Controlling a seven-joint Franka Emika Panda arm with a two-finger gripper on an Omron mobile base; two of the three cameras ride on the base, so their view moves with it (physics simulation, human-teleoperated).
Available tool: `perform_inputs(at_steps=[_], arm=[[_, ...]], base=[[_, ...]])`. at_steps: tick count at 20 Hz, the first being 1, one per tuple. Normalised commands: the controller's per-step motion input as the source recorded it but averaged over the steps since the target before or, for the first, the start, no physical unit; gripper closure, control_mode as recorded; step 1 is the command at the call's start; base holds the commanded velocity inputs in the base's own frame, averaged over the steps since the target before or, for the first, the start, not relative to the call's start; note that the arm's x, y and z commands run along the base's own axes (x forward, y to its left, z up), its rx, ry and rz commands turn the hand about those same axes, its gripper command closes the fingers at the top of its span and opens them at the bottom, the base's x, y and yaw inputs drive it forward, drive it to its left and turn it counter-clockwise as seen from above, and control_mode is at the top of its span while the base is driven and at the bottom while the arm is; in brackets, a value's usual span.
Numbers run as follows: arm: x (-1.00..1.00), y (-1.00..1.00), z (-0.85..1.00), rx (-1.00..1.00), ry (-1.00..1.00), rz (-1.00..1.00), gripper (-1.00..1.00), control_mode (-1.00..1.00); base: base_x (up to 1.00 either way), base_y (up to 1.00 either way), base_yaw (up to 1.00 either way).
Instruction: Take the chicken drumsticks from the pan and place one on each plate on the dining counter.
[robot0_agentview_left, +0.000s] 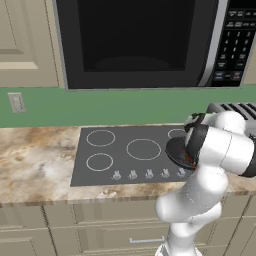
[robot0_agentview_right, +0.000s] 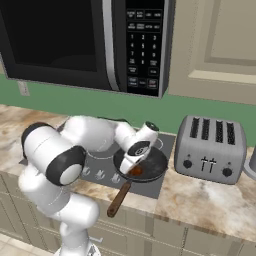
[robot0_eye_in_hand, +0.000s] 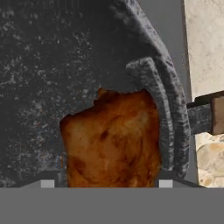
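Note:
The black pan (robot0_agentview_right: 156, 166) sits on the right side of the stove top, its wooden handle (robot0_agentview_right: 119, 199) sticking out over the counter's front edge. A glazed reddish-brown chicken drumstick (robot0_eye_in_hand: 113, 140) lies on the pan floor (robot0_eye_in_hand: 43, 65) against the rim. My gripper (robot0_eye_in_hand: 106, 183) reaches down into the pan (robot0_agentview_left: 174, 150) and its two fingertips are on both sides of the drumstick (robot0_agentview_right: 135, 171), but it is not yet shut on it. The hand (robot0_agentview_right: 136, 150) tilts down over the pan's left half. The plates and the dining counter are out of view.
A dark stove top (robot0_agentview_left: 120, 155) with white burner rings and front knobs lies in the marbled wall counter (robot0_agentview_left: 35, 160). A silver toaster (robot0_agentview_right: 210, 150) stands just right of the pan. A black microwave (robot0_agentview_left: 135, 40) hangs above the stove.

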Motion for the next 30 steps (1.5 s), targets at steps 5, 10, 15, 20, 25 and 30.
perform_inputs(at_steps=[5,10,15,20,25,30], arm=[[-0.67,0.22,1.0,-0.01,-0.49,-0.14,1.0,-1.0],[-0.55,0.15,1.0,-0.04,-0.3,-0.01,1.0,-1.0],[-0.97,0.45,1.0,-0.17,0.03,0.0,1.0,-1.0],[-0.89,0.61,0.85,-0.31,0.17,0.02,1.0,-1.0],[-0.1,0.42,0.11,-0.2,0.13,0.17,1.0,-1.0],[0.0,0.15,-0.02,-0.08,0.06,0.18,1.0,-1.0]], base=[[0.0,0.0,0.0],[0.0,0.0,0.0],[0.0,0.0,0.0],[0.0,0.0,0.0],[0.0,0.0,0.0],[0.0,0.0,0.0]])
